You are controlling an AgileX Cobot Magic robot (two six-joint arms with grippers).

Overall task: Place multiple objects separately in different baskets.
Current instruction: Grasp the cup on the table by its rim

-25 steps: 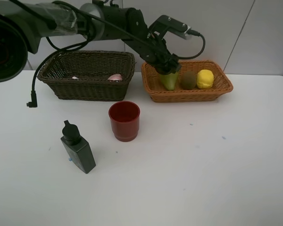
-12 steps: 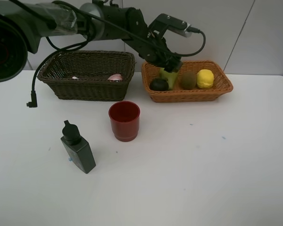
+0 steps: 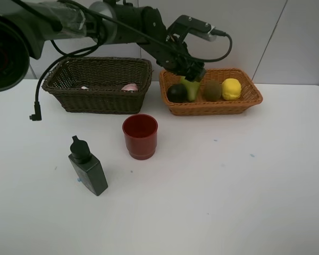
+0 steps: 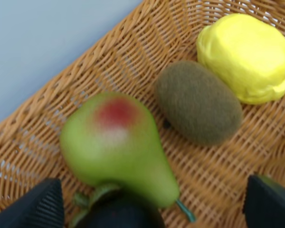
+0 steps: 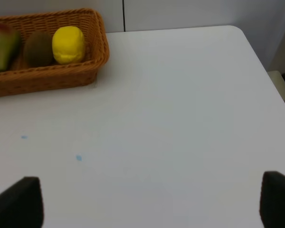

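My left gripper (image 3: 193,74) reaches across over the orange-tan basket (image 3: 244,103), open and empty, just above the green-red pear (image 3: 191,90). A dark round fruit (image 3: 176,93) lies beside the pear, with the brown kiwi (image 3: 212,90) and yellow lemon (image 3: 231,88) further right. In the left wrist view my open gripper (image 4: 152,209) hangs over the pear (image 4: 114,142), kiwi (image 4: 198,109), lemon (image 4: 247,57) and dark fruit (image 4: 118,216). The red cup (image 3: 140,136) and dark green bottle (image 3: 87,167) stand on the table. My right gripper (image 5: 147,202) is open over bare table.
The dark brown basket (image 3: 98,98) at the back left holds a small pink bottle (image 3: 130,86) and a pink-white marker (image 3: 85,87). A black cable (image 3: 38,109) hangs at the left. The right wrist view shows the orange-tan basket (image 5: 47,78) and the table's edge (image 5: 256,47).
My left gripper let go of the dark round fruit in the orange-tan basket. The fruit now rests beside the pear.
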